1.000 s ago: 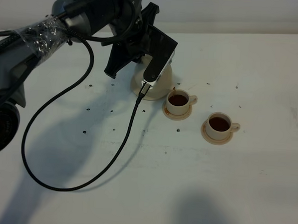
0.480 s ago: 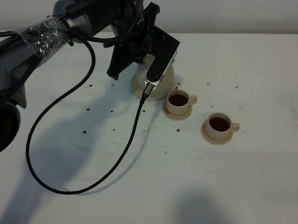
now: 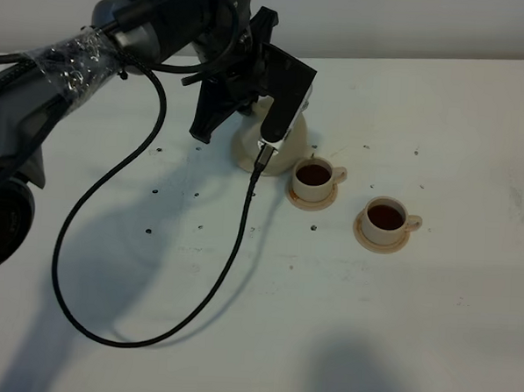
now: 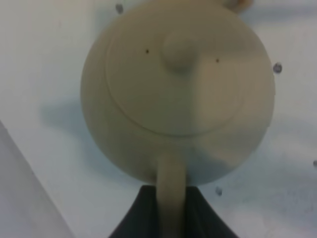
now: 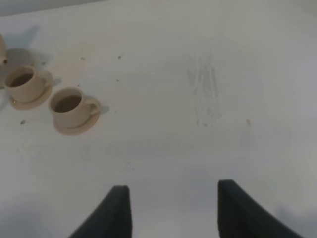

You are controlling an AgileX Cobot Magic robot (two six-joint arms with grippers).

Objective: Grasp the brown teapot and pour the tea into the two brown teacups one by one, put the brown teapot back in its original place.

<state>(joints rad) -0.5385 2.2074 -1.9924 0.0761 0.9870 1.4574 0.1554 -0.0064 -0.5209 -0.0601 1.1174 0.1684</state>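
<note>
The left pincer (image 4: 171, 218) is clenched on the loop handle of the brown teapot (image 4: 178, 94): in the left wrist view the two dark fingers (image 4: 136, 218) sit on either side of the pale handle, narrowly parted with the handle filling the gap. In the high view the pot (image 3: 287, 140) is held above the back of the white bench (image 3: 369, 325), left of the middle, mostly hidden under the wrist hardware. It is tipped to pour, knobbed lid uppermost, handle toward the pincer and spout on the opposite side, so its handle-to-spout line runs toward the nearer teacup (image 3: 316, 177). That cup sits on its own saucer just beside the pot, dark tea inside, handle to the right. The second teacup (image 3: 386, 219) stands a little further right and nearer the front, also on a saucer, also full, handle to the right. The left arm (image 3: 85, 55) reaches in from the left edge, plastic-wrapped along the forearm, wrist bent down over the pot, with a black cable (image 3: 153, 269) looping across the bench. The right pincer (image 5: 171, 210) hangs over bare bench well apart from the cups, gripping nothing; its fingers look parted in the right wrist view.
</note>
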